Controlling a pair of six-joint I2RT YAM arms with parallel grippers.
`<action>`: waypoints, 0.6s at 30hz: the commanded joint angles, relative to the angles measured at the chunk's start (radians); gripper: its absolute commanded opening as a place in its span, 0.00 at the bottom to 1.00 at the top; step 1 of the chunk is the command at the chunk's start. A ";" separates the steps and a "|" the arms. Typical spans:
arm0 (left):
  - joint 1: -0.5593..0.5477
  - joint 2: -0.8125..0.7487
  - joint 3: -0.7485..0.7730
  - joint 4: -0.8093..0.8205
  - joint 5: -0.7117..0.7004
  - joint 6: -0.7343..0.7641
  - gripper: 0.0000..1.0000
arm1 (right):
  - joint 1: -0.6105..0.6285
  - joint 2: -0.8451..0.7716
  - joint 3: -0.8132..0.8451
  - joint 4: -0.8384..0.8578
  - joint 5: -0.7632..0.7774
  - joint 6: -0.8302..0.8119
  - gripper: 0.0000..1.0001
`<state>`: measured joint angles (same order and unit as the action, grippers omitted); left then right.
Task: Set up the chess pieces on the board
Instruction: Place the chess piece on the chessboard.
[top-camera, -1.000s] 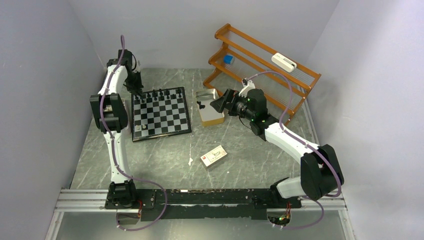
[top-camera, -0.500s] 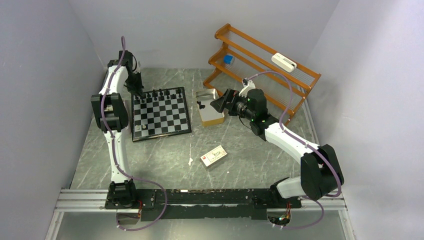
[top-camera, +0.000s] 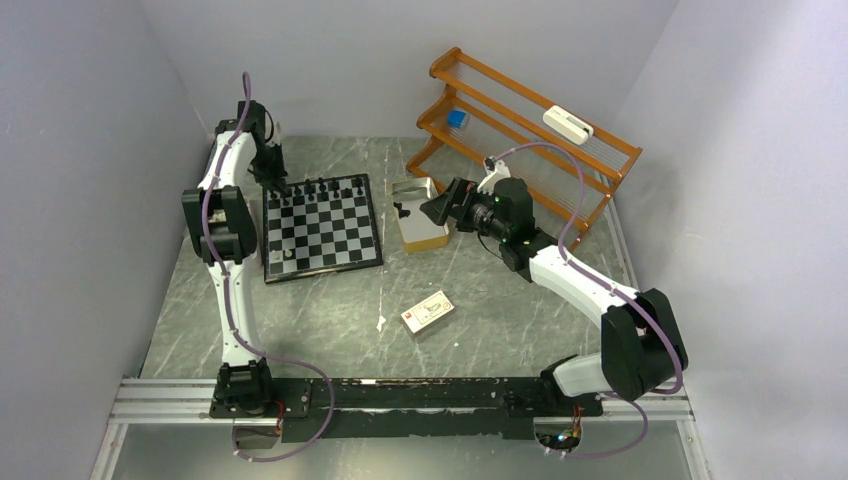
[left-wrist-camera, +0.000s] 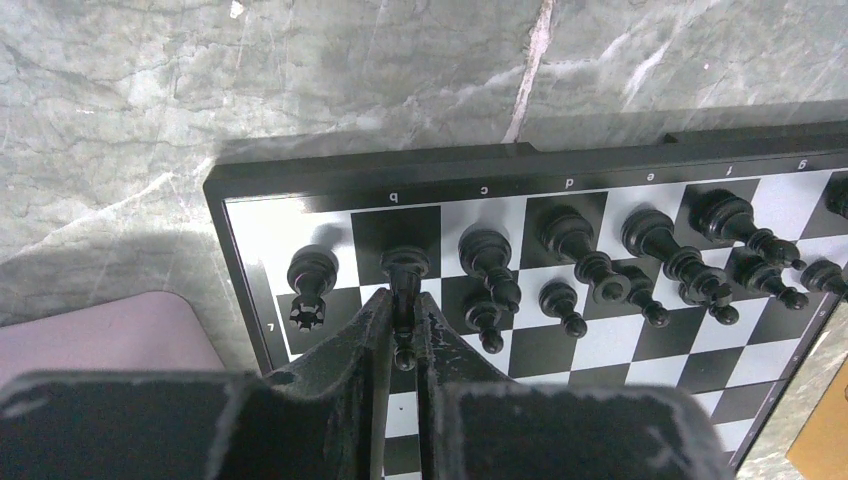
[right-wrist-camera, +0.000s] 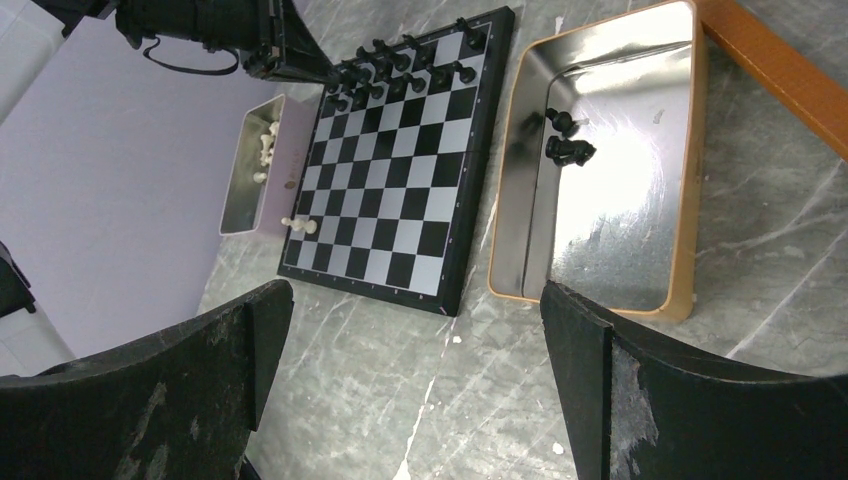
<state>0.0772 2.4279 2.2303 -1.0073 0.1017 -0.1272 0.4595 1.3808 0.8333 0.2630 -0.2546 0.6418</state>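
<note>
Black chess pieces (left-wrist-camera: 560, 235) nearly fill the board's (top-camera: 330, 240) far edge; whites (right-wrist-camera: 264, 140) barely started. Left gripper (left-wrist-camera: 404, 302) pinches a black piece (left-wrist-camera: 405, 266), right gripper (right-wrist-camera: 415, 292) gapes empty.

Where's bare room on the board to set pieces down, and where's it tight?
Free: the board's middle rows, between the black pieces along the far edge and the pale pieces at the near-left corner. Also the near rows to their right. Tight: the far two rows, worst at the far-left corner, where the left gripper pinches a black piece.
</note>
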 joint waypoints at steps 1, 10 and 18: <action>0.009 0.021 0.035 0.022 0.023 0.000 0.18 | 0.004 -0.012 0.013 0.019 0.007 -0.009 1.00; 0.012 0.020 0.035 0.026 0.028 0.000 0.20 | 0.004 -0.012 0.012 0.021 0.007 -0.008 1.00; 0.014 0.020 0.036 0.030 0.031 0.000 0.21 | 0.005 -0.013 0.012 0.018 0.009 -0.009 1.00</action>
<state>0.0772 2.4393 2.2303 -0.9928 0.1032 -0.1276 0.4599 1.3808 0.8333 0.2634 -0.2546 0.6418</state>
